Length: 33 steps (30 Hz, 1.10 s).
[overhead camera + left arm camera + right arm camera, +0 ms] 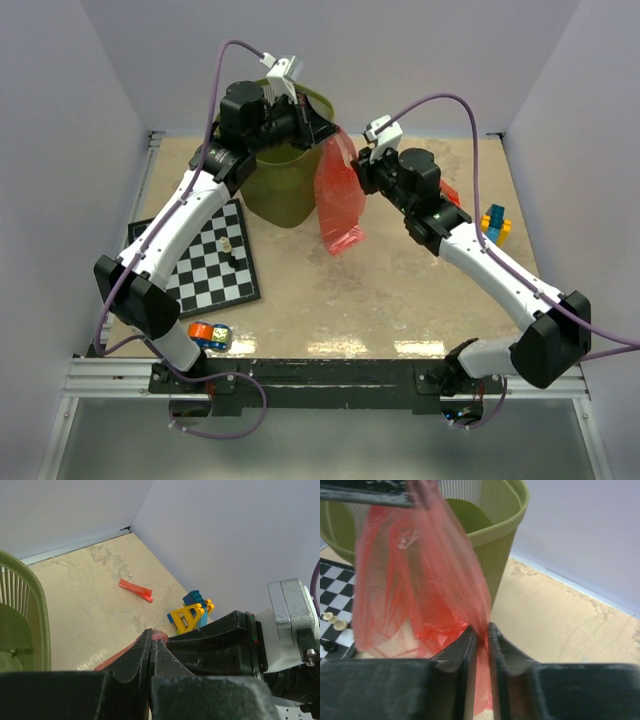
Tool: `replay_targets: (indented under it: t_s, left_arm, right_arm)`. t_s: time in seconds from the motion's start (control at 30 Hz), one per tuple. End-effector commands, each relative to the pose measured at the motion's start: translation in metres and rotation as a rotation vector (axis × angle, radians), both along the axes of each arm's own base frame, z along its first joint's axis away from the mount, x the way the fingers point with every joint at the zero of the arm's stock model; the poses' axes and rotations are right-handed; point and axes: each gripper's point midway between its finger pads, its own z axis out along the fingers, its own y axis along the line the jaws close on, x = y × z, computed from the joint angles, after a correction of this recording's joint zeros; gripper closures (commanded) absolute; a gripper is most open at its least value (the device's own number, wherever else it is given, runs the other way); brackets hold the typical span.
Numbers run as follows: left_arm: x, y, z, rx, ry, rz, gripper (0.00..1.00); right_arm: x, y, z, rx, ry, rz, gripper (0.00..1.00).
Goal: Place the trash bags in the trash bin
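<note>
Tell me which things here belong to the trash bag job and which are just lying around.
Part of the job: trash bin; large red bag, pinched by the left tool and the right tool; small red strip on the table.
Just lying about: chessboard and chess pieces; yellow and blue toy blocks; orange and blue toy near the front edge.

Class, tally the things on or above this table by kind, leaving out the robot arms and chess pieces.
Trash bags: 2 (hanging sheet, small strip)
Trash bin: 1
Chessboard: 1
Yellow-and-blue block cluster: 1
Orange-and-blue small item: 1
Total: 6
</note>
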Motion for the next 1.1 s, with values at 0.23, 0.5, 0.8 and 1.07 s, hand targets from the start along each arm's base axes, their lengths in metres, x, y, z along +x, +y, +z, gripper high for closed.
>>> replay_targets:
  t_s: [0.23,0.5,0.8,1.07]
  left_arm:
    - [-0.014,0.049,0.049,0.135,-0.498,0.141,0.42]
    - [-0.085,0.005,0.006,0.071,-0.550,0.016,0.33]
    - [-0.025,-0.025,-0.021,0.083,-0.449,0.276,0.18]
    - [-0.007,-0.056,-0.013,0.000,-0.397,0.236,0.31]
  right_arm:
    - [0.030,-0.067,0.087,0.238,-0.062,-0.172,1.00]
    - [0.030,-0.077,0.104,0.512,0.012,-0.259,1.00]
    - [0.027,-0.075,0.115,0.604,0.048,-0.227,1.00]
    - [0.015,-0.078,0.099,0.590,0.076,-0.225,1.00]
